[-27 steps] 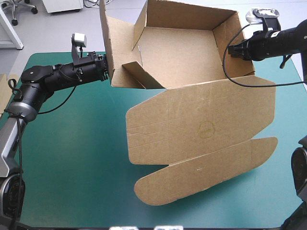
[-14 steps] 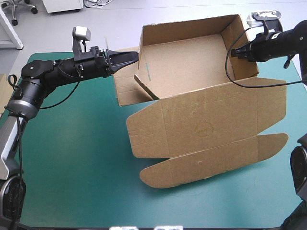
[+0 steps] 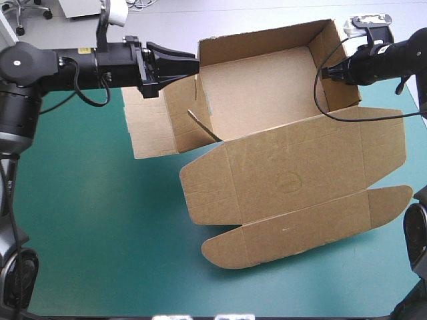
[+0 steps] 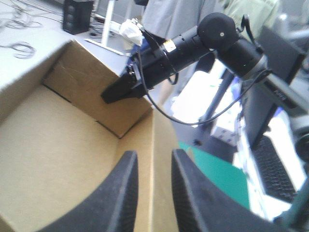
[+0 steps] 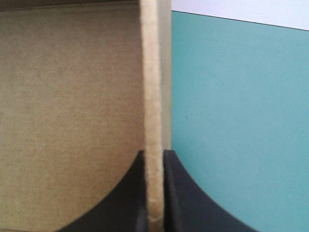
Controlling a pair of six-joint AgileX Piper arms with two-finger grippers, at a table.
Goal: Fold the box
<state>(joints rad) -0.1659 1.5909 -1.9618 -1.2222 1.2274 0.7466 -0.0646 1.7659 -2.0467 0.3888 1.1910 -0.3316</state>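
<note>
The brown box (image 3: 267, 93) stands at the far side of the table as an open tray, its lid (image 3: 293, 173) lying flat toward the front with a rounded tuck flap (image 3: 300, 227). My left gripper (image 3: 195, 67) is part open and empty, in the air by the box's left side; in the left wrist view its fingers (image 4: 128, 174) stand apart, the box lying beyond. The outer side panel (image 3: 150, 127) hangs out to the left. My right gripper (image 3: 325, 73) is shut on the right wall, whose edge (image 5: 153, 96) runs between its black fingers (image 5: 137, 193). Across the box interior (image 4: 58, 145) the right gripper (image 4: 113, 94) shows on the opposite wall.
Bare teal-green cover (image 3: 100, 220) lies at the front left, and a strip of it (image 5: 241, 121) shows beside the box's right wall. The tray's back wall reaches past the table's far edge.
My left arm has risen and shifted slightly right. The side panel has swung outward to the left. The lid has shifted slightly right.
</note>
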